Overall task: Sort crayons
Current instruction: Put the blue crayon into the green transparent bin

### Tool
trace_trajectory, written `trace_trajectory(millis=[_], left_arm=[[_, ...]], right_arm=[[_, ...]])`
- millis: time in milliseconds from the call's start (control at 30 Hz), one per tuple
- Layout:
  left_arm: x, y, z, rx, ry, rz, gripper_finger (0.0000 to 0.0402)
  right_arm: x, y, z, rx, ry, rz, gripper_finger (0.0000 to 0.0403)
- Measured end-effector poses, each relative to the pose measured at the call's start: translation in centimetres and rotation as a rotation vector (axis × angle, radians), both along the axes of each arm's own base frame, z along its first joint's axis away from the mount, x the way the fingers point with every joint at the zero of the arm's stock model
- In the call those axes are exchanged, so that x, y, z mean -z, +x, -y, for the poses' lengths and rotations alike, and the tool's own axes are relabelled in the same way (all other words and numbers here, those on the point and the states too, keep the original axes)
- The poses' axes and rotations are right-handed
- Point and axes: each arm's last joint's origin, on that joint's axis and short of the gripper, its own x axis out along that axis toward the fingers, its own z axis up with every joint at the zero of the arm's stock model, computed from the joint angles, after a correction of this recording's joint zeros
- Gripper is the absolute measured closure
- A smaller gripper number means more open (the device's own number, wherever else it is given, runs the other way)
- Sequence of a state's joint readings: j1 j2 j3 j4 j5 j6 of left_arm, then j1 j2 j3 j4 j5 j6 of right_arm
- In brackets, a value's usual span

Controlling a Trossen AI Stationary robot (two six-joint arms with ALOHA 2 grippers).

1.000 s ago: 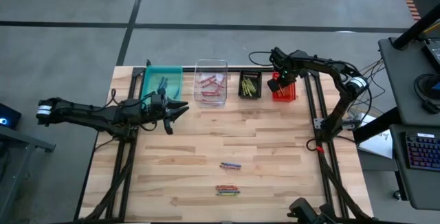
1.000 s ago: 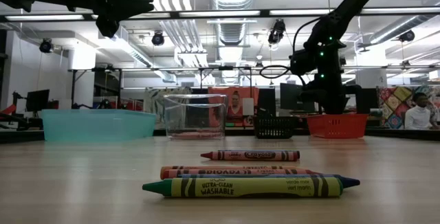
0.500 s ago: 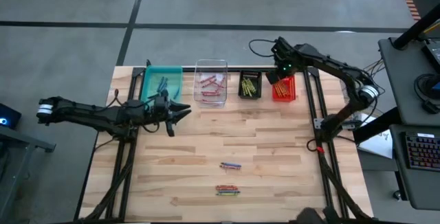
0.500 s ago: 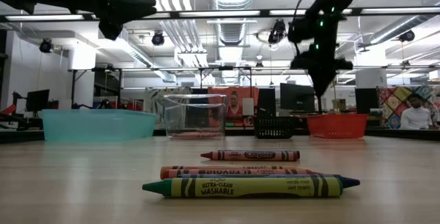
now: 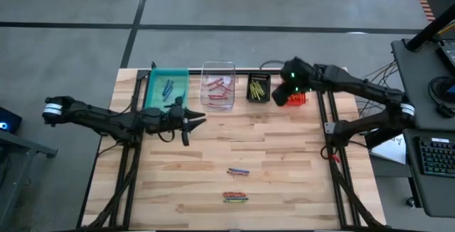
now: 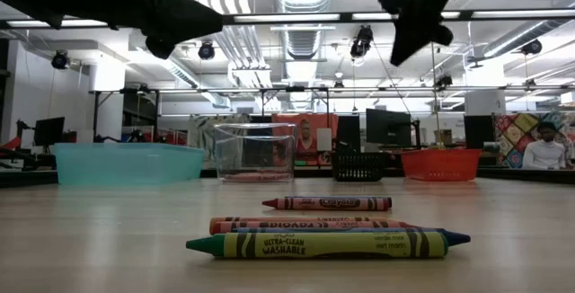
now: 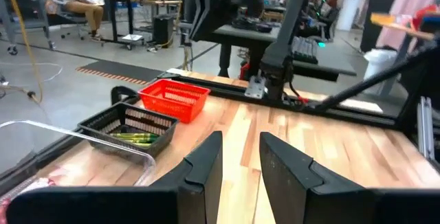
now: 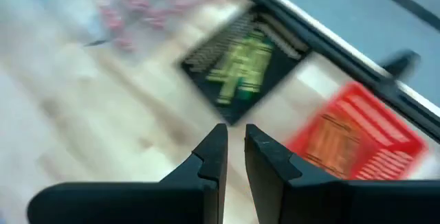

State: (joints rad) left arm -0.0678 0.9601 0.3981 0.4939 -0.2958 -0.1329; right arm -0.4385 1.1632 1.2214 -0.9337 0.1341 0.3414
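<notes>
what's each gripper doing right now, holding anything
left gripper: open, empty, above the table by the teal bin.
right gripper: open, narrow gap, holds nothing.

Table top: pale butcher-block wooden table (image 5: 284, 154), narrow glued strips, smooth with a soft sheen.
Table frame: matt black metal rails (image 5: 330, 129) along the edges.
Teal bin: translucent teal plastic rectangular bin (image 5: 167, 87), smooth and slightly frosted.
Clear bin: transparent colourless plastic rectangular bin (image 5: 217, 84), glossy walls.
Black bin: small black plastic mesh basket (image 5: 259, 88), perforated, matt.
Red bin: small red plastic mesh basket (image 7: 174, 98), latticed sides, mild shine.
Loose crayons: thin wax crayons in printed paper wrappers (image 6: 328, 243), paper matt, bare tips waxy.
Left gripper: dark matt plastic-looking two-finger left gripper (image 7: 239, 165), smooth faces.
Floor: grey, matt, concrete-like floor (image 5: 71, 47).
</notes>
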Motion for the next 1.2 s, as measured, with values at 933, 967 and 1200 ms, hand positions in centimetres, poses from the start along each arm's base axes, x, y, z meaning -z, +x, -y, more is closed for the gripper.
trace_trajectory(millis=[933, 967, 1200], left_arm=[[3.7, 4.5, 4.0, 0.212, 0.152, 0.094, 0.0322], [3.9, 4.8, 4.1, 0.216, 0.147, 0.080, 0.0322], [4.9, 8.1, 6.0, 0.264, 0.155, -0.079, 0.0322]], right_arm=[[8.2, 3.3, -18.9, -0.694, -0.012, 0.442, 0.0360], [8.4, 3.1, -19.2, -0.685, -0.005, 0.446, 0.0360], [9.0, 2.4, -21.2, -0.660, 0.000, 0.475, 0.0360]])
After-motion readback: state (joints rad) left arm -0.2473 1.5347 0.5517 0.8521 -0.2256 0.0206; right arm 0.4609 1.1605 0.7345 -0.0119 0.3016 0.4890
